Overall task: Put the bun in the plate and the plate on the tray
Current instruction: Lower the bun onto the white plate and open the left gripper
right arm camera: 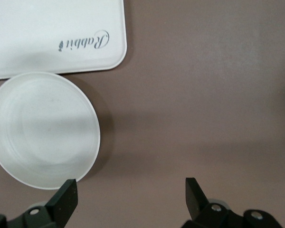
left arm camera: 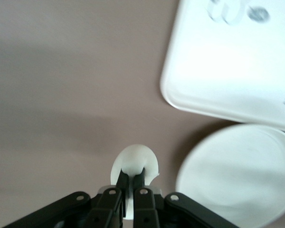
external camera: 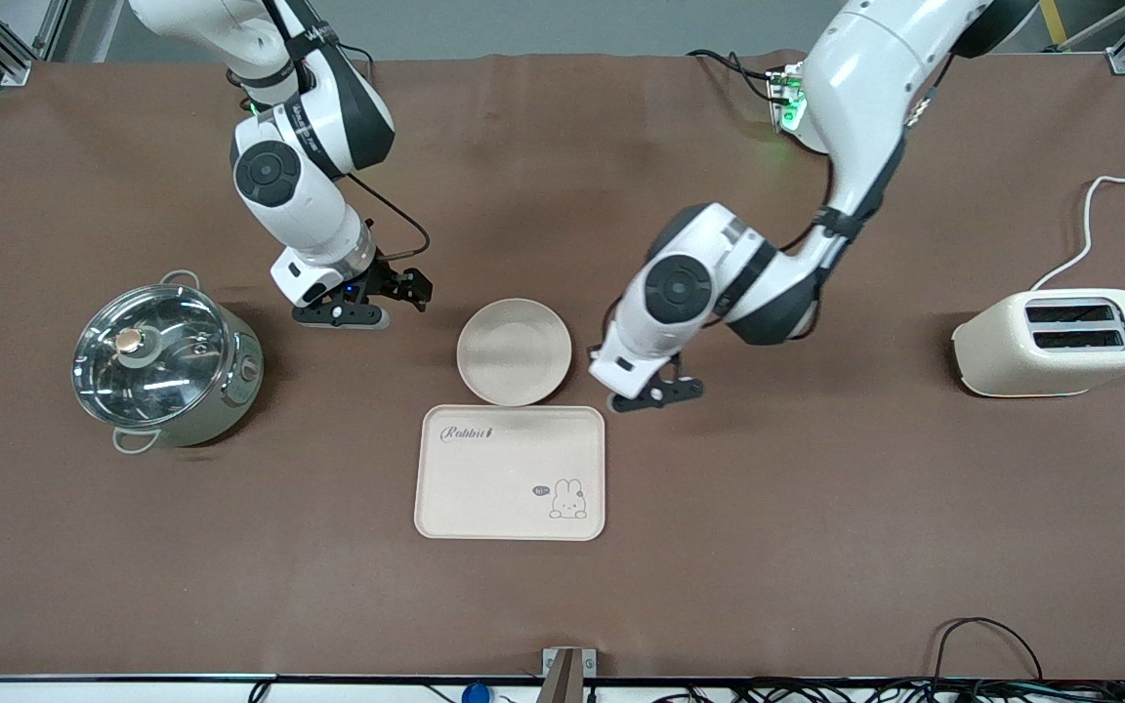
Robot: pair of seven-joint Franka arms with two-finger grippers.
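I'm seeing plate (external camera: 514, 351) and tray (external camera: 510, 473) sitting edge to edge mid-tabletop (external camera: 816, 508), no gap between for fingers. Left tool (external camera: 643, 395) is crowding plate's rim on left arm's side, pinched on bun (left arm camera: 135, 164). Right tool (external camera: 359, 308), fingers spread, is hanging near plate's other side. Pot (external camera: 164, 363) and toaster (external camera: 1056, 344) are standing well apart at the ends. Wide bare strip is lying nearer camera than tray.
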